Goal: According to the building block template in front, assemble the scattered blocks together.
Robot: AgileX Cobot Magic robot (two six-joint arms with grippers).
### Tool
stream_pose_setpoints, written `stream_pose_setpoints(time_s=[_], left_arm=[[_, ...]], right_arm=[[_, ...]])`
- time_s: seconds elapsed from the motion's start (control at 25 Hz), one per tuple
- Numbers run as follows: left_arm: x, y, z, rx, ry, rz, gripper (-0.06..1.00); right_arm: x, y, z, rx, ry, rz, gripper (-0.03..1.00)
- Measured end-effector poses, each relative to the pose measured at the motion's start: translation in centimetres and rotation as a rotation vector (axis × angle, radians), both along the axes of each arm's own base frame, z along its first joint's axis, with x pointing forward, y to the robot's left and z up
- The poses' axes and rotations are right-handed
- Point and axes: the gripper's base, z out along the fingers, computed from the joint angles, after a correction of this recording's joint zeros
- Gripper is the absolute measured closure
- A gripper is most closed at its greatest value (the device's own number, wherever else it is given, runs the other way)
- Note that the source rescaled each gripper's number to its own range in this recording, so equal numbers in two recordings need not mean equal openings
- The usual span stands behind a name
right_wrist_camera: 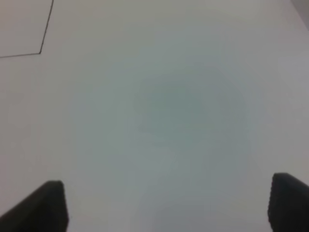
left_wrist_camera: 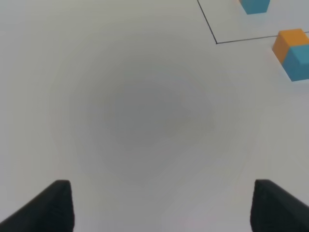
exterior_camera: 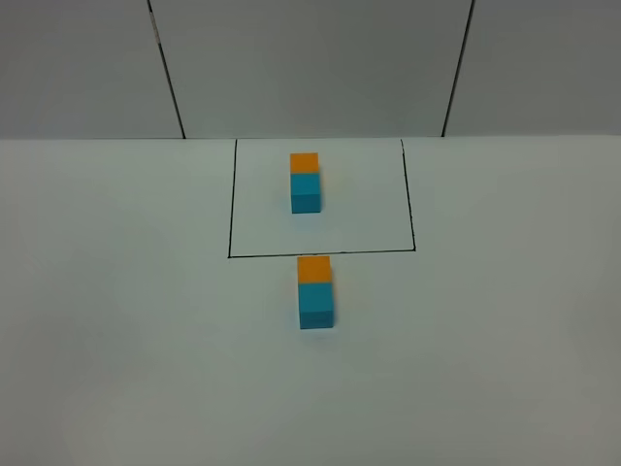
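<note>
two matching pairs, both claws wide and empty

the building block template [exterior_camera: 305,182] sits inside the black outlined rectangle [exterior_camera: 229,209] on the white table [exterior_camera: 116,311], orange half far, blue half near. nothing else lies within that outline. just outside its near edge, the orange block [exterior_camera: 314,269] and the blue block [exterior_camera: 316,305] lie touching in one line, orange far and blue near, in the same order as the template.

the left gripper [left_wrist_camera: 161,205] hangs over bare table well to the left of the blocks, fingers spread apart, nothing between them. the right gripper [right_wrist_camera: 169,205] hangs over bare table on the right, also spread and empty, though that view is soft and blurred.
</note>
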Motion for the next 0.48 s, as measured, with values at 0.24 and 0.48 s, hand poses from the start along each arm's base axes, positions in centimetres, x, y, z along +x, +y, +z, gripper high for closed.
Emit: stream_pose_setpoints(time_s=[0.24,0.48], left_arm=[[0.00,0.00,0.00,0.000,0.000,0.000,0.26],[0.00,0.00,0.00,-0.001,0.000,0.000,0.26]], right_arm=[[0.00,0.01,0.00,0.001,0.000,0.001,0.26],[0.00,0.01,0.00,0.001,0.000,0.001,0.26]])
